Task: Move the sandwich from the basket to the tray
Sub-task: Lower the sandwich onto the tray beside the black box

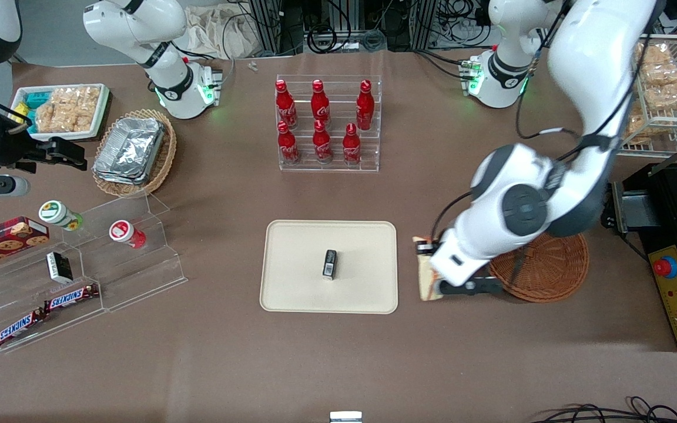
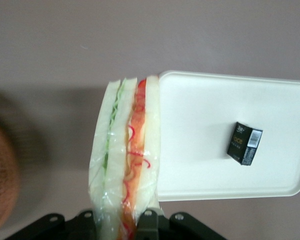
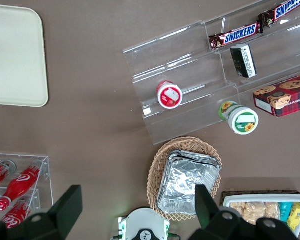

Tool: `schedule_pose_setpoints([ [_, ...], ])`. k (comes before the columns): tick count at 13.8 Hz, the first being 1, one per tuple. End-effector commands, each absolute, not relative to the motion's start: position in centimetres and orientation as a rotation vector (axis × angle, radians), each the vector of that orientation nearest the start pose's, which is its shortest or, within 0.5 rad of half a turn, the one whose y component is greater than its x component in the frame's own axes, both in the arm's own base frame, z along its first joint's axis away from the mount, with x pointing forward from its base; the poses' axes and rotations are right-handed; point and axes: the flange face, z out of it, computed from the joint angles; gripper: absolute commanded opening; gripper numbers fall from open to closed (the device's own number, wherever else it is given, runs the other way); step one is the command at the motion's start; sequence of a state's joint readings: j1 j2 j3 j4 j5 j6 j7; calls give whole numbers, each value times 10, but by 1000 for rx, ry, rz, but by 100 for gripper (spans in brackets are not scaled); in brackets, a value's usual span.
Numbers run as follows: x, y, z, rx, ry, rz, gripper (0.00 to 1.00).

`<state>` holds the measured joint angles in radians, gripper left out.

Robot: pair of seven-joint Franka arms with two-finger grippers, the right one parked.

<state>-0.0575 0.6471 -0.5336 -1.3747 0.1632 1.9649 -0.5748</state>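
My left gripper [image 1: 429,276] is shut on the sandwich [image 2: 126,155], a wrapped wedge of white bread with a green and orange-red filling edge. It holds the sandwich above the table between the round reddish-brown basket [image 1: 550,267] and the cream tray [image 1: 291,264]. In the front view the sandwich [image 1: 426,281] shows just beside the tray's edge. In the left wrist view the sandwich tip overlaps the tray's [image 2: 205,125] corner, and the gripper [image 2: 122,222] fingers press both of its faces. The basket looks empty.
A small black box [image 1: 329,264] lies on the tray, also in the left wrist view [image 2: 244,143]. A clear rack of red cola bottles [image 1: 327,120] stands farther from the front camera. A clear stepped shelf [image 1: 80,270] with snacks sits toward the parked arm's end.
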Motion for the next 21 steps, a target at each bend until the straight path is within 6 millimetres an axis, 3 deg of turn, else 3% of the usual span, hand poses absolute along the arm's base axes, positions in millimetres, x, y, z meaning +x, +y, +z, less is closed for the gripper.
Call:
schedule_pose_setpoints([
  [1, 639, -370, 335, -3274, 0, 64, 0],
  [4, 621, -408, 273, -3224, 41, 75, 0],
  [5, 619, -412, 256, -3202, 45, 77, 0],
  [8, 618, -426, 234, -3187, 37, 74, 1],
  [9, 617, -427, 233, -3187, 42, 77, 8],
  [10, 616, -427, 231, -3186, 36, 85, 28],
  [11, 617, -426, 228, -3187, 32, 93, 82],
  [12, 617, -426, 229, -3185, 33, 91, 99],
  [14, 620, -422, 239, -3186, 20, 78, 100],
  [17, 626, -414, 278, -3169, 1, 54, 100],
  [20, 631, -389, 327, -3103, -22, 70, 100],
  [21, 636, -373, 343, -3082, -45, 74, 100],
])
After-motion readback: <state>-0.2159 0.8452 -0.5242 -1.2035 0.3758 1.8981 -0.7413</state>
